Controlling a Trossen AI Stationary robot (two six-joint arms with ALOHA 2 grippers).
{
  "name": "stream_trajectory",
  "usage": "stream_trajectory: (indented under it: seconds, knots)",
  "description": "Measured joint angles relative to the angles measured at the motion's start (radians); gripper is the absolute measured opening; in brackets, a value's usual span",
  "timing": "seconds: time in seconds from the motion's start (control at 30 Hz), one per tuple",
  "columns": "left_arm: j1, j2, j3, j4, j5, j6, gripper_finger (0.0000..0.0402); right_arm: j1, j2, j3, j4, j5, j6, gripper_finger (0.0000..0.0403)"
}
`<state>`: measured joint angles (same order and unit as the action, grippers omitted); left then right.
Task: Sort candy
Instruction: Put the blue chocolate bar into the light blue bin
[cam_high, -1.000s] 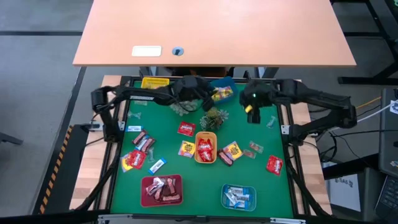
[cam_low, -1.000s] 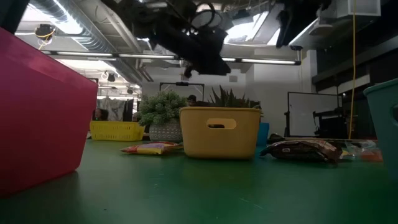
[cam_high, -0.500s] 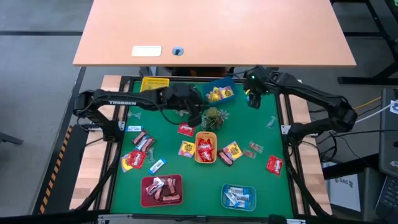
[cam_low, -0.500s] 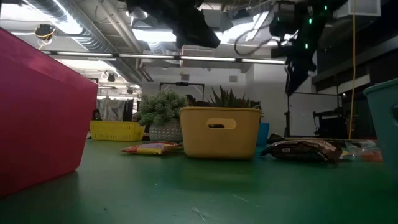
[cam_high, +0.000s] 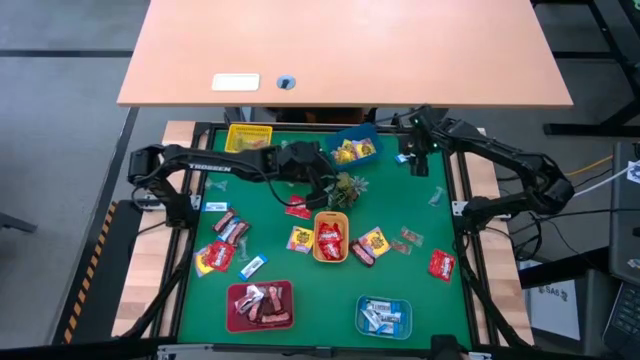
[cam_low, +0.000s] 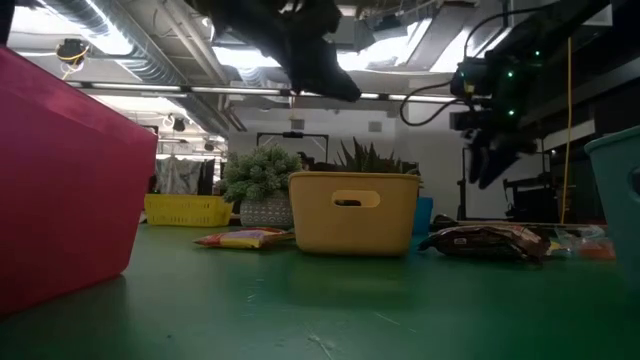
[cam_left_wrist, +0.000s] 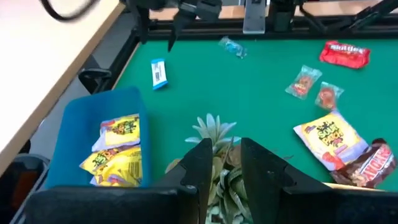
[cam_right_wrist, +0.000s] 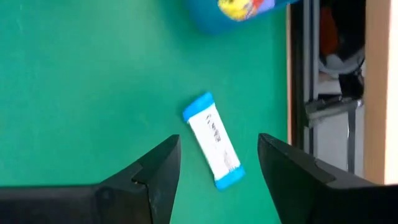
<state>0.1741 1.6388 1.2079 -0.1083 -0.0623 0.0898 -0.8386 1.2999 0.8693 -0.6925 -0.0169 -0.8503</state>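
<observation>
Seen from above, a green table (cam_high: 440, 310) holds a half-finished candy sort. Several trays are already filled: a dark red tray (cam_high: 260, 305) at lower left holds brown-pink bars, a pale blue tray (cam_high: 384, 316) at lower centre-right holds blue-white sweets, an orange-yellow tray (cam_high: 331, 238) in the middle holds red packets, and a blue tray (cam_high: 352, 148) at upper centre holds yellow packets. A yellow tray (cam_high: 248, 134) at upper left shows no contents that can be made out. Much loose candy (cam_high: 215, 257) is left on the cloth: a cluster of red, yellow and brown pieces at middle left, a red packet (cam_high: 298, 208) just above the orange-yellow tray, yellow and brown pieces to that tray's right, a red packet (cam_high: 441, 264) at far right, and a blue-white bar (cam_right_wrist: 212, 140) near the upper right edge. The right gripper (cam_right_wrist: 214, 171) hovers directly over that bar with its fingers partly open and empty, so picking it up looks like the step in hand. The left gripper (cam_left_wrist: 222, 165) hangs at upper centre over a spiky green plant (cam_left_wrist: 214, 140), beside the blue tray, its fingers close together with nothing visible between them. By this view, the sort is roughly halfway.
</observation>
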Motion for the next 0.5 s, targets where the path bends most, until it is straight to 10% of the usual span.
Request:
stream_trajectory:
  seconds: [0.5]
  knots:
    - [-0.011, 0.028, 0.0, 0.067, 0.001, 0.003, 0.0073, -0.066, 0.196, -0.04, 0.165, -0.032, -0.003, 0.0214]
